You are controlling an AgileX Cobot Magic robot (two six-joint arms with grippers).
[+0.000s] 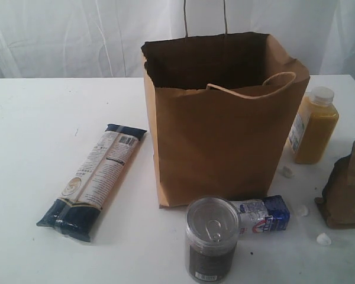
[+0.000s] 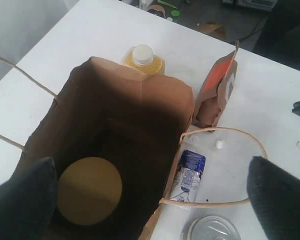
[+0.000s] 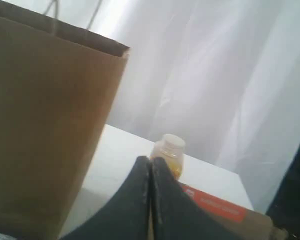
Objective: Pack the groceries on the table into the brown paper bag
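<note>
**Current step:** loading the paper bag point(image 1: 219, 148), which stands upright on the desk point(image 1: 35, 130). The jar point(image 2: 89, 190) sits at the bottom of the bag, lid up.

**Hands:**
- The left hand point(image 2: 150, 195) hovers over the bag mouth, fingers spread and empty.
- The right hand point(image 3: 151, 165) is clenched on nothing, low beside the bag.

**Items on the desk:**
- pasta packet point(image 1: 93, 180)
- can point(image 1: 212, 239)
- carton point(image 1: 263, 216)
- juice bottle point(image 1: 313, 130)
- pouch point(image 1: 346, 189)

**Next move:** raise the left hand clear of the bag, then grasp one of these items. The can stands close against the carton, so either grasp will likely be tight.
</note>
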